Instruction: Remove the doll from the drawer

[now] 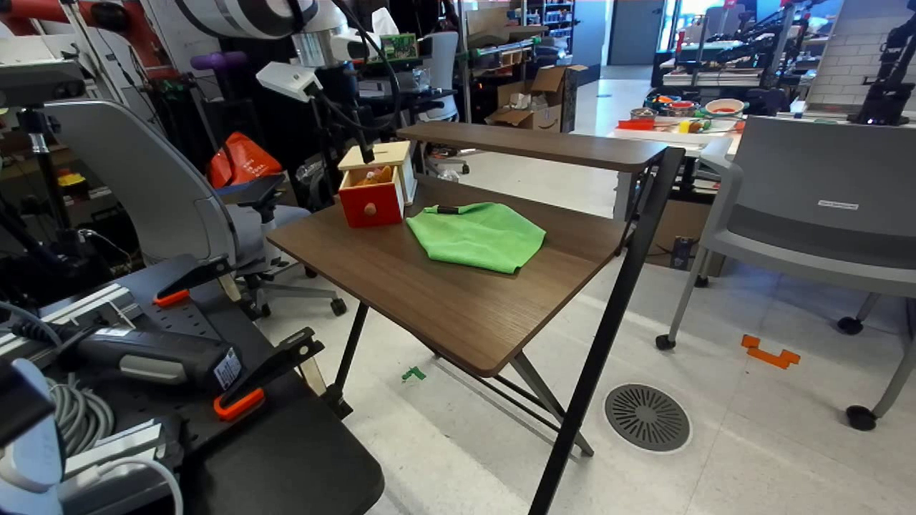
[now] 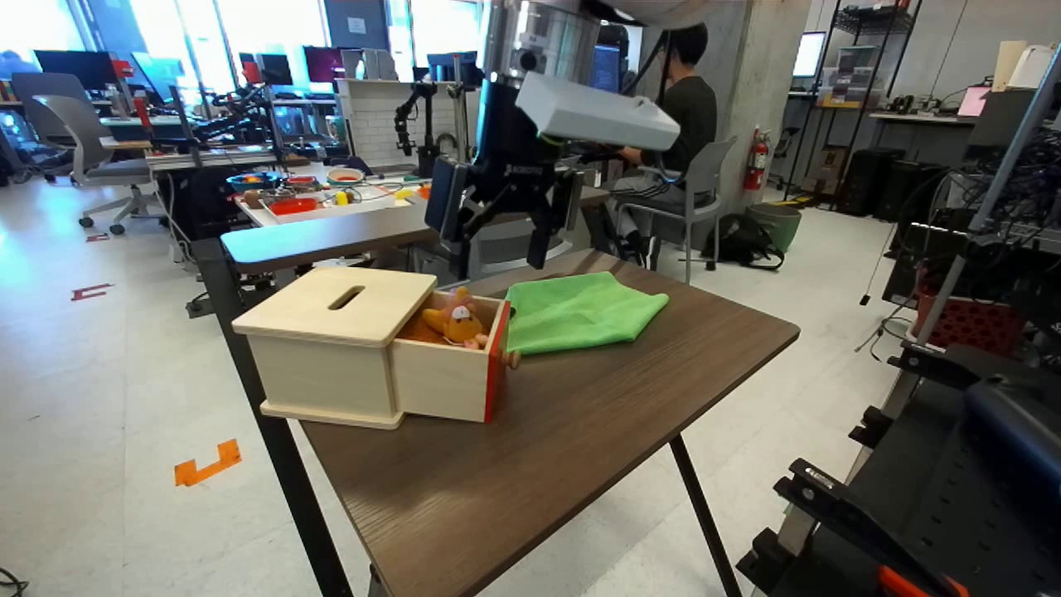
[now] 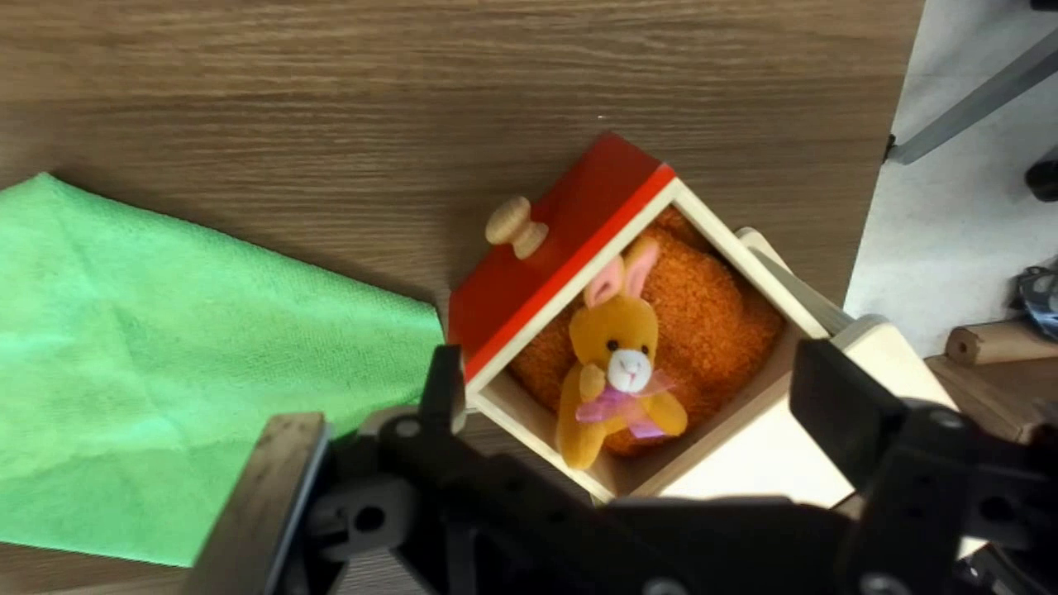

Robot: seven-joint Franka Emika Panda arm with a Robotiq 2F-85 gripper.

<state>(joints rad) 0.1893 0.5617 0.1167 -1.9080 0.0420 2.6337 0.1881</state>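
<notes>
The doll (image 3: pixel 616 330) is a small orange-brown plush rabbit with pink ears, white muzzle and purple ribbon. It lies in the pulled-out drawer (image 3: pixel 562 248) on fuzzy orange material (image 3: pixel 702 339). The drawer has a red front with a wooden knob and slides from a pale wooden box (image 2: pixel 323 373). The doll shows above the drawer walls in both exterior views (image 2: pixel 461 322) (image 1: pixel 379 176). My gripper (image 3: pixel 632 376) is open and empty, its fingers on either side of the doll in the wrist view. In an exterior view the gripper (image 2: pixel 499 259) hangs above the drawer, not touching it.
A green cloth (image 2: pixel 584 311) lies on the brown table (image 2: pixel 539 448) beside the drawer front. A raised shelf (image 1: pixel 529 146) runs along one table edge. The box's pale lid (image 2: pixel 340 298) with a slot stands higher than the drawer walls.
</notes>
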